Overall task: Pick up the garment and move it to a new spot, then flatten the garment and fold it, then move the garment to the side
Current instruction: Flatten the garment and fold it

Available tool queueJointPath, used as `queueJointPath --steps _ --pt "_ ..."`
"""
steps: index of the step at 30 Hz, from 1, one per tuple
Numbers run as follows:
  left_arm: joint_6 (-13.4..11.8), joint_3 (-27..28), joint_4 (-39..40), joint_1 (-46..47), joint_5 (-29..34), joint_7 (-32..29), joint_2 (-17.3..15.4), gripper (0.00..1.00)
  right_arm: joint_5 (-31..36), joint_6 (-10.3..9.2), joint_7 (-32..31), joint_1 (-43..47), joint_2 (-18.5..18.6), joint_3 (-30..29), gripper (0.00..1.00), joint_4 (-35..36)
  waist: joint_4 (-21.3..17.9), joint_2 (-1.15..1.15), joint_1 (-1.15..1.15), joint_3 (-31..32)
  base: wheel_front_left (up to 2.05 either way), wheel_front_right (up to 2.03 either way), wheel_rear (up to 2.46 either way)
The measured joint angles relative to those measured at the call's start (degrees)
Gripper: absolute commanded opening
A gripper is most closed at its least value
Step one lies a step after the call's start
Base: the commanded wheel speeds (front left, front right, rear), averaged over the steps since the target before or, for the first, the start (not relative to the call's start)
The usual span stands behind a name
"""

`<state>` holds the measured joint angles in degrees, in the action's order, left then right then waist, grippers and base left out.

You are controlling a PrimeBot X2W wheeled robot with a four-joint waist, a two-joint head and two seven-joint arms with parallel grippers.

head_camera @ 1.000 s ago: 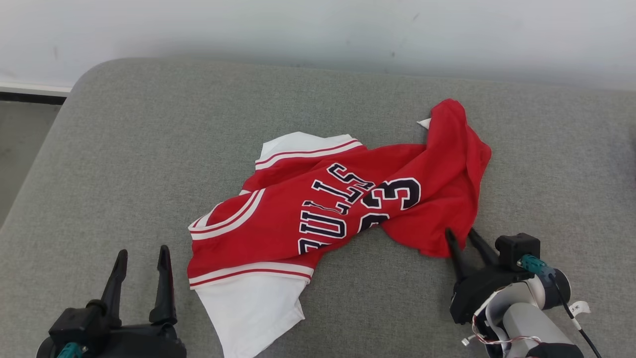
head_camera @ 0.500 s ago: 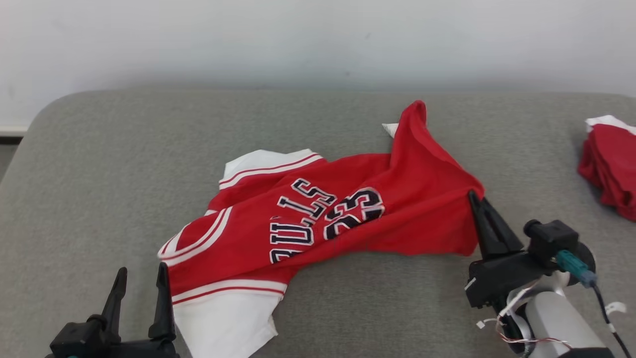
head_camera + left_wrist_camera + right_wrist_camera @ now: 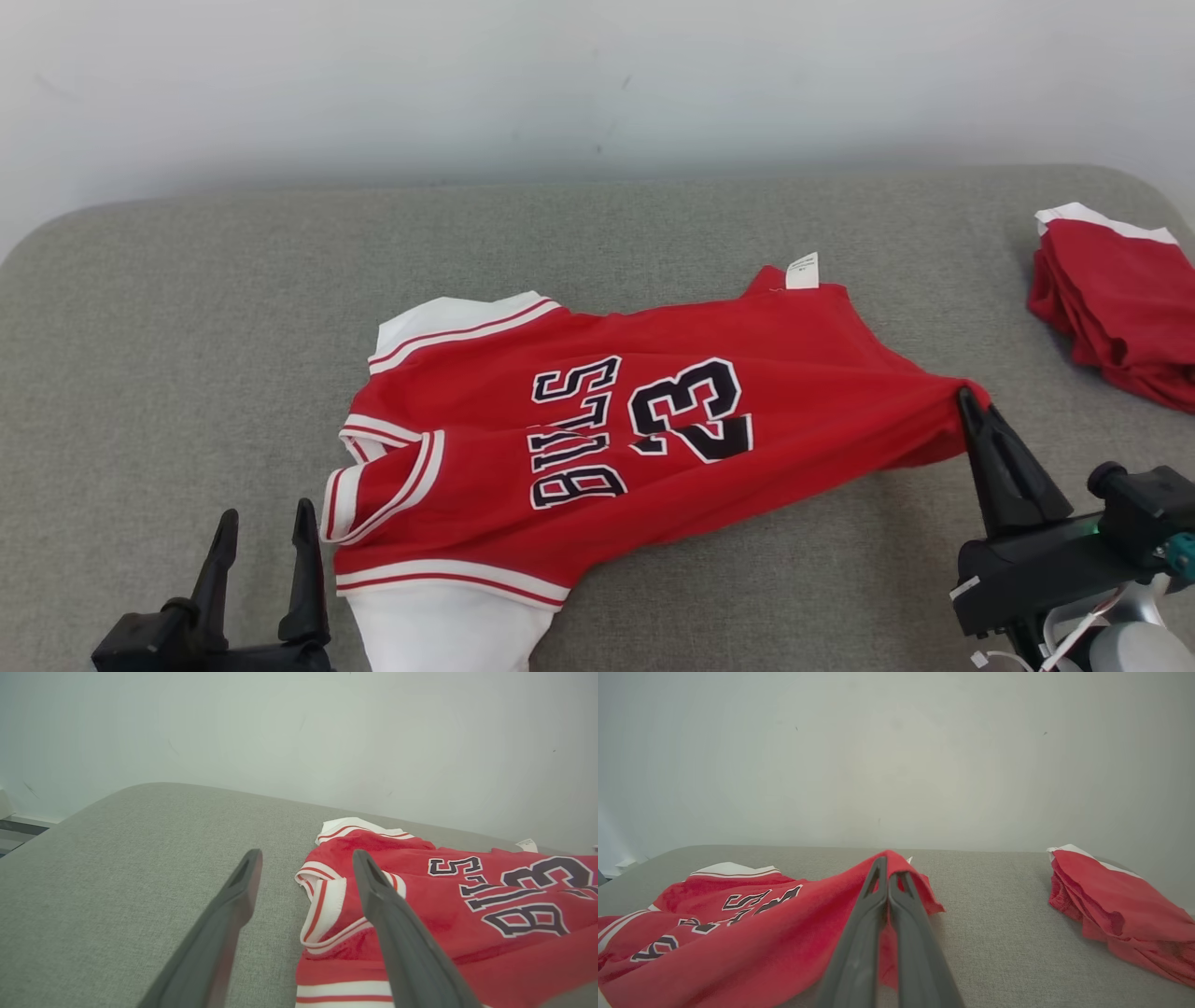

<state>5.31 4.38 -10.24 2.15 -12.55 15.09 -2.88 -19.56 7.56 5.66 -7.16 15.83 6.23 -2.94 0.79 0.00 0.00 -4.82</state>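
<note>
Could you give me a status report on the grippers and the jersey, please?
Right gripper shut on jersey corner, cloth stretched. Left gripper open, empty. Red pile far right, apart.

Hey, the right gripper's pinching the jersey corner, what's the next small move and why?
Probably lower the right gripper to lay its pinched corner of the jersey on the grey cushion: the cloth is drawn nearly flat, that corner hangs raised, and the open left gripper holds nothing.

Grey cushion (image 3: 187, 308), pale wall (image 3: 597, 84)

"BULLS", "23" — on the garment (image 3: 822, 373)
</note>
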Motion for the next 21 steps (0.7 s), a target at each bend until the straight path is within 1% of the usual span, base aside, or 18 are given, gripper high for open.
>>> queueJointPath --steps 5,10,16,20,21 --pt "0.0 -0.2 -0.3 0.3 -0.2 0.0 0.0 1.0 0.8 0.0 -1.0 0.4 -0.1 -0.8 0.0 0.6 1.0 0.0 0.0 -0.9 0.0 0.0 0.0" --pt "0.0 -0.6 -0.6 1.3 -0.2 0.0 0.0 1.0 1.6 0.0 -1.0 -2.3 0.1 0.3 0.0 -2.9 2.6 0.0 0.0 -1.7 0.0 0.0 0.0" --pt "0.0 -1.4 -1.0 2.5 -0.5 0.0 0.0 1.0 2.1 0.0 -0.2 -9.2 1.6 2.1 0.0 -11.9 4.7 0.0 0.0 -3.3 0.0 0.0 0.0" --pt "0.0 -2.0 -1.3 3.5 -1.0 0.0 0.0 1.0 2.4 0.0 0.4 -14.5 2.3 2.9 0.0 -20.4 6.0 0.0 0.01 -4.6 0.0 0.0 0.0" --pt "0.0 -2.1 -1.4 3.7 -1.1 0.0 0.0 1.0 2.6 -0.01 0.5 -15.6 2.4 3.4 0.05 -22.8 6.3 0.01 0.01 -4.9 0.0 0.0 0.0"
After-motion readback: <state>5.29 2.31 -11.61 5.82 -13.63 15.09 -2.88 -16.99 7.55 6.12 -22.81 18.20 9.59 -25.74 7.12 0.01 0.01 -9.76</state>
